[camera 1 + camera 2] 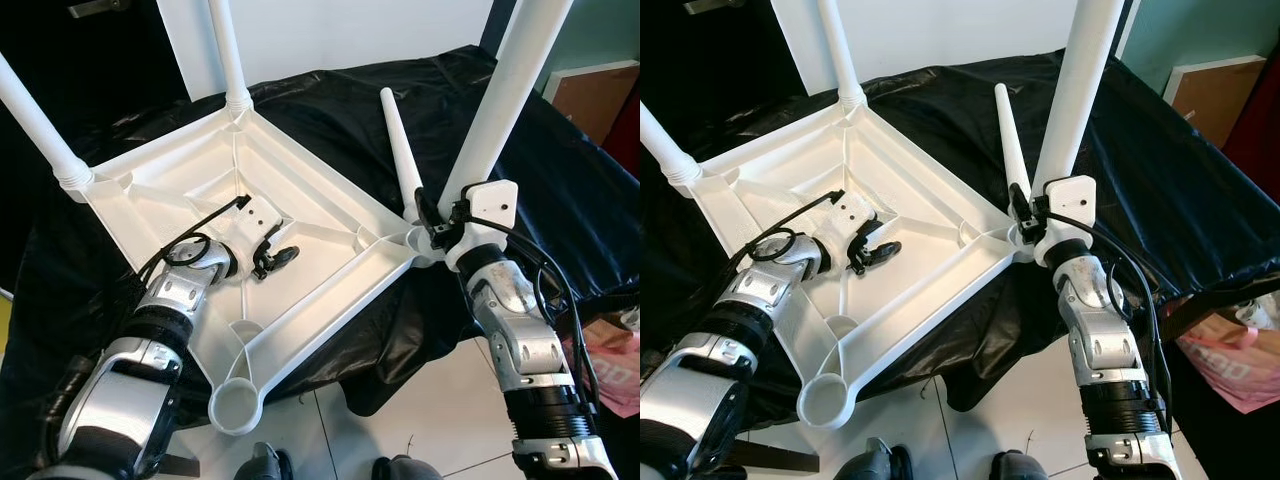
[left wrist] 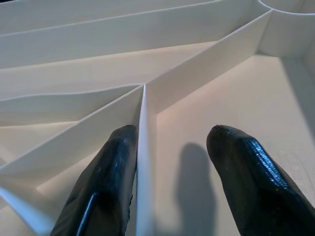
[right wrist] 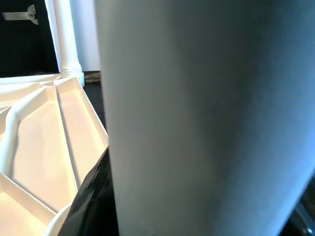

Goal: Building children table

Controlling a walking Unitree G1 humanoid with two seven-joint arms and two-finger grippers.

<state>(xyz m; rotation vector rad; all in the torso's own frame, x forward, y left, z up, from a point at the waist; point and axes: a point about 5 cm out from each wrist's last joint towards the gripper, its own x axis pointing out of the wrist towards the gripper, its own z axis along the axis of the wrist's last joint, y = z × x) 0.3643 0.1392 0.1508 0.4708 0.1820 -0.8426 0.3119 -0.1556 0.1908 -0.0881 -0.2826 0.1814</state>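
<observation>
From the head views I see the tabletop (image 1: 300, 230) upside down on the black-draped counter (image 1: 560, 170), my left gripper (image 1: 272, 256) bracing inside it, wrist view showing jaws spread astride a rib (image 2: 146, 162), while my right gripper (image 1: 428, 222) pinches the leg (image 1: 505, 95) at its corner socket.

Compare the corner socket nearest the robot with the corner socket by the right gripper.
The near corner socket is an open, empty ring; the right corner socket has a white table leg standing at it. The near one has no gripper at it; the right gripper holds the leg at the other. Both are moulded corners of the upturned white tabletop.
</observation>
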